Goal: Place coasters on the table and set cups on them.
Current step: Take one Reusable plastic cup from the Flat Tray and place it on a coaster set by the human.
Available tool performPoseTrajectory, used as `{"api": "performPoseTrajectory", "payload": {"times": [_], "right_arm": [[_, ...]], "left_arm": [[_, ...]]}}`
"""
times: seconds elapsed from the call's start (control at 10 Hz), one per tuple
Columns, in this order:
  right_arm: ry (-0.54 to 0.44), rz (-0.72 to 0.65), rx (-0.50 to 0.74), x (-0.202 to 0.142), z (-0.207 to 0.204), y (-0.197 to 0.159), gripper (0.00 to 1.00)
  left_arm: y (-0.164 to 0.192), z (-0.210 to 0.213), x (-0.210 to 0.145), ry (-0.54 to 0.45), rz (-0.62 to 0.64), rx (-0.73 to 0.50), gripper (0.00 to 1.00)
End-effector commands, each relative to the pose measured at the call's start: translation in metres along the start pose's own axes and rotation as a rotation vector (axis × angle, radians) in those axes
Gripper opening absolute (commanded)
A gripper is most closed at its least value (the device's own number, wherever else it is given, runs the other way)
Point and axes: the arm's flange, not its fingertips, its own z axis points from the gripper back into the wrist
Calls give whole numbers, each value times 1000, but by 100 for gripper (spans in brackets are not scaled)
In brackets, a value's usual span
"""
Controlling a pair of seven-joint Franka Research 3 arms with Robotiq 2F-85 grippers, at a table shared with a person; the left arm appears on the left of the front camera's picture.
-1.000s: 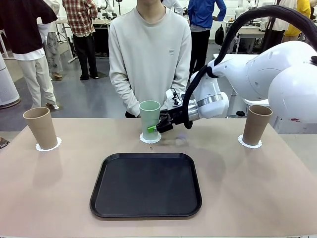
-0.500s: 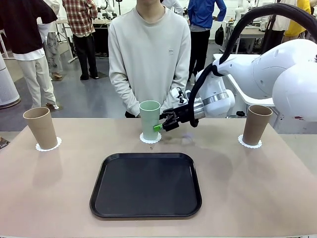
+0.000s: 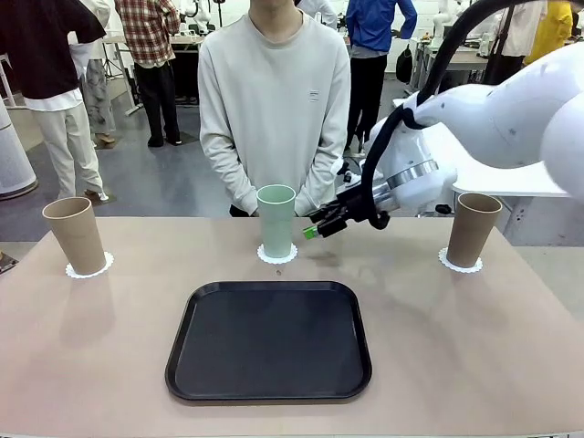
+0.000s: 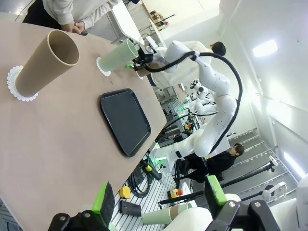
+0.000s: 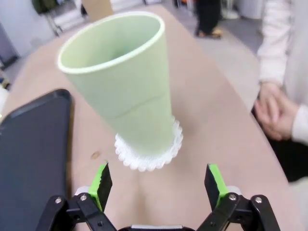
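Right gripper (image 3: pixel 315 229) spread wide, green pads well apart, nothing between them, touching nothing; hanging just right of the green cup (image 3: pixel 276 221) and clear of it. In the right wrist view, same gripper (image 5: pixel 159 183) open with the green cup (image 5: pixel 126 82) ahead of the fingers and beyond their tips, standing upright on its coaster (image 5: pixel 150 150), scalloped edge showing all round the base. Left gripper (image 4: pixel 158 198) also open, pads apart and empty, well away from the cups, looking along the table (image 4: pixel 53 144). Three cups up on three coasters: left tan cup (image 3: pixel 76 235) on the left coaster (image 3: pixel 89 268) near the table's left edge, green cup on the middle coaster (image 3: pixel 276 255) at the far side in front of the person, right tan cup (image 3: pixel 474 229) on the right coaster (image 3: pixel 460 264). Black tray (image 3: pixel 269 340) bare in the middle of the table (image 3: pixel 456 365), nearer than the cups. Person (image 3: pixel 274 100) standing at the far side, hands (image 5: pixel 269 113) clasped together. Compared with a second ago: right gripper drawn back to the right and a little higher, off the green cup's side where its pads then sat close against it; cup and coaster unmoved.
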Motion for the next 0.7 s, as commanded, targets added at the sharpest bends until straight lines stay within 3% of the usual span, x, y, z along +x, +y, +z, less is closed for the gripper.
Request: {"api": "performPoseTrajectory", "payload": {"times": [0.0, 0.1, 0.2, 0.3, 0.4, 0.6], "right_arm": [[296, -120, -88, 41, 56, 83, 100], [519, -256, -209, 63, 87, 123, 100], [701, -203, -208, 77, 106, 158, 100], [907, -217, -287, 90, 122, 190, 100], [956, -277, -372, 107, 133, 212, 100], [925, -365, -487, 144, 143, 236, 100]], "left_arm": [[-3, 1, -1, -3, -3, -8, 100], [-3, 1, -1, -3, -3, -8, 100], [-3, 1, -1, -3, -3, -8, 100], [-3, 1, -1, -3, -3, -8, 100], [-3, 1, -1, -3, -3, -8, 100], [-3, 1, -1, -3, -3, -8, 100]]}}
